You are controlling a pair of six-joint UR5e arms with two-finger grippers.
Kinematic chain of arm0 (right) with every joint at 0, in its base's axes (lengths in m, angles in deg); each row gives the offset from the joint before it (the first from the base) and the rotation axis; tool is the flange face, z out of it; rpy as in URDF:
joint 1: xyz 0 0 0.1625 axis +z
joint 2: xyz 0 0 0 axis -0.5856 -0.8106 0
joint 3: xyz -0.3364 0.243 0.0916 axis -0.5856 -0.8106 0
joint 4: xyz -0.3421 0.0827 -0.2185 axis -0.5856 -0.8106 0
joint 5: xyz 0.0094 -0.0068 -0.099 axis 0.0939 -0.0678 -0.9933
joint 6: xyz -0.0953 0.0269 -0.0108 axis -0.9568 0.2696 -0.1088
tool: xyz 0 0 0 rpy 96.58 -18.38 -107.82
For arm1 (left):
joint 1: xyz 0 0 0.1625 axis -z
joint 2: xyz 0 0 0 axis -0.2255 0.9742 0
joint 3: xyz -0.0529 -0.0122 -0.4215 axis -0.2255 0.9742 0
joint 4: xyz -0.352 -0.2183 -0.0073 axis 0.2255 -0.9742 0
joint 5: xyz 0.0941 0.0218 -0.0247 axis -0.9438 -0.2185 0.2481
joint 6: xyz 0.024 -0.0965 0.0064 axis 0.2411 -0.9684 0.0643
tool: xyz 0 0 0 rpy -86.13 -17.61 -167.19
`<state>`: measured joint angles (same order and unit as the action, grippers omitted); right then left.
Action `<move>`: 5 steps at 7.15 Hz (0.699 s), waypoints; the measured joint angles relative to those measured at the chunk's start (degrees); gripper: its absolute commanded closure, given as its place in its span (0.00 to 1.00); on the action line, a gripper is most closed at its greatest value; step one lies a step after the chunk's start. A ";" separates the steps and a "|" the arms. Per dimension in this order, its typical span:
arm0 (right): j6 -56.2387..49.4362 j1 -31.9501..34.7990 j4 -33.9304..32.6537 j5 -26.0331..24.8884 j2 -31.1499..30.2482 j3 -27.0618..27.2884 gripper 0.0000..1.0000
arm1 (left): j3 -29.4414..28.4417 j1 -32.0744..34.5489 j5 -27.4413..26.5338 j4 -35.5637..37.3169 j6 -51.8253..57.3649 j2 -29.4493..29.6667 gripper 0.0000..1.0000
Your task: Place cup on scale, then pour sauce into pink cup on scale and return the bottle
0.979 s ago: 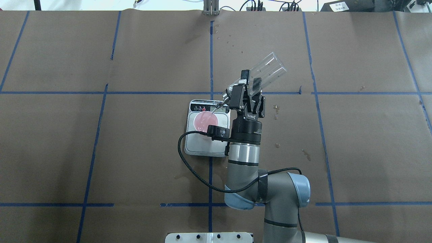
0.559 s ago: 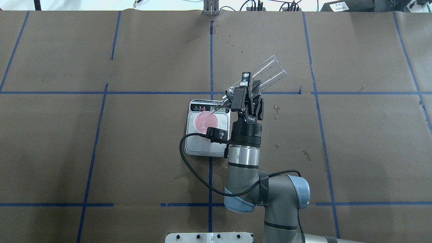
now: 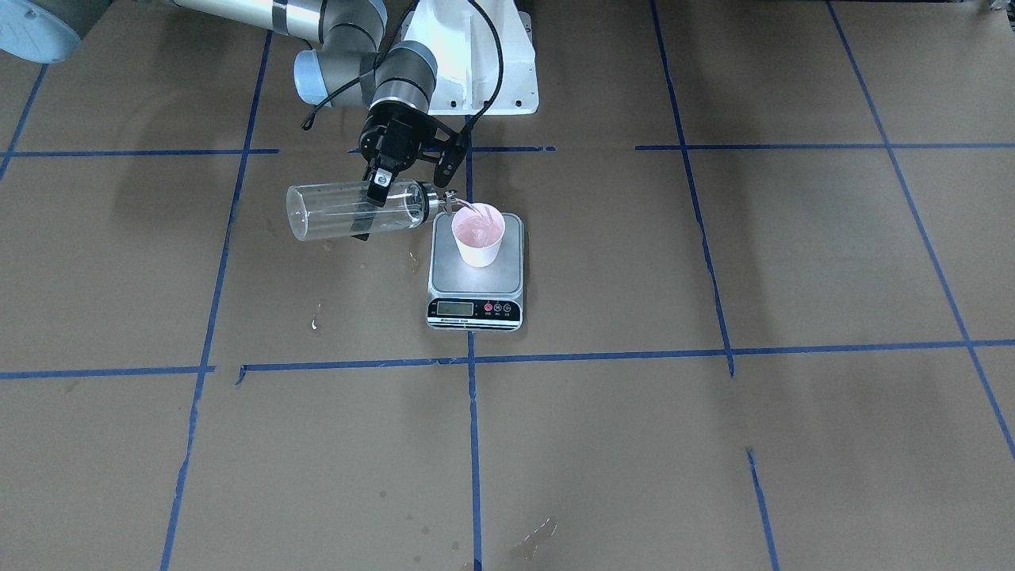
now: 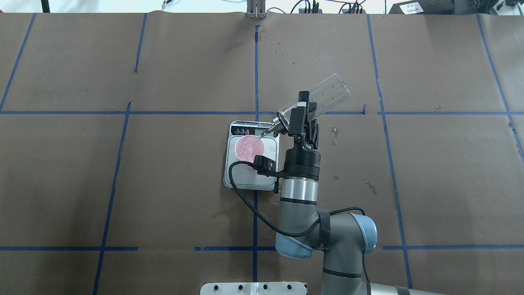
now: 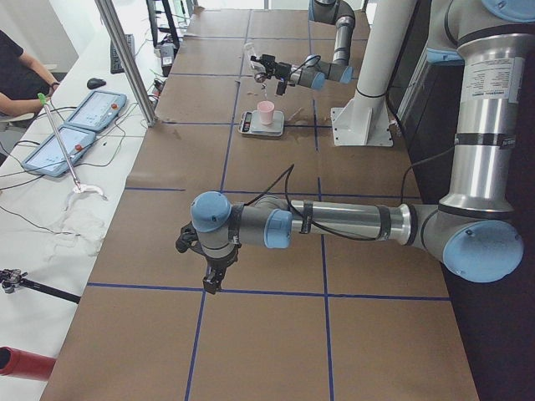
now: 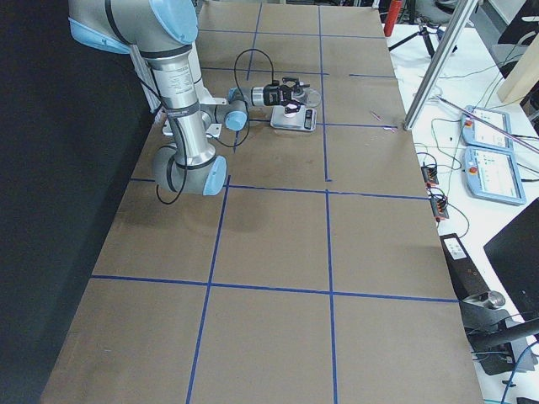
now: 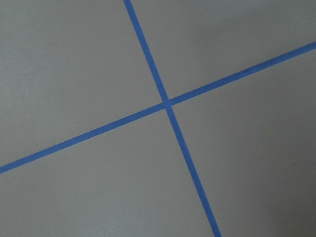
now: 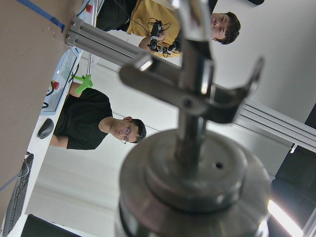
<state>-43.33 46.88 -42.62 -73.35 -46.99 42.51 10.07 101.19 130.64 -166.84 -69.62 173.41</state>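
Observation:
The pale pink cup [image 3: 478, 230] stands on the steel scale [image 3: 444, 274], also in the overhead view: cup [image 4: 247, 148], scale [image 4: 241, 176]. Clear sauce [image 3: 477, 227] lies in the cup. My right gripper [image 4: 305, 110] is shut on the clear bottle [image 4: 327, 92], which lies tilted almost flat [image 3: 333, 210], its metal spout [image 3: 456, 205] over the cup's rim. The right wrist view shows the bottle's collar [image 8: 192, 163] close up. My left gripper [image 5: 213, 276] hangs over bare paper far from the scale; I cannot tell if it is open or shut.
Brown paper with blue tape lines [image 7: 165, 103] covers the table. Wet spots [image 4: 335, 133] lie right of the scale. The robot's base plate [image 4: 254, 289] is at the near edge. Operators [image 8: 121, 131] and tablets [image 5: 92, 109] are past the far edge.
My right gripper has shifted slightly right and the bottle's base has swung a little toward the robot. The spout stays over the cup.

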 measured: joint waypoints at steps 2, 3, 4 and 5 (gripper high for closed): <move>0.68 0.06 7.16 1.90 -0.01 -1.95 1.00 | 0.12 0.00 0.13 0.08 -0.07 0.34 0.00; 0.98 0.09 10.46 3.25 -0.02 -2.23 1.00 | 0.20 0.00 0.05 0.12 -0.08 0.48 0.00; 1.14 0.15 13.70 4.52 0.00 -2.35 1.00 | 0.23 0.00 -0.04 0.15 -0.10 0.64 0.00; 1.47 0.21 16.64 5.84 0.02 -2.37 1.00 | 0.26 0.00 -0.10 0.15 -0.14 0.83 0.00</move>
<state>-41.86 47.09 -25.98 -67.52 -46.98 40.15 10.33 101.19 130.54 -166.68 -69.76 174.23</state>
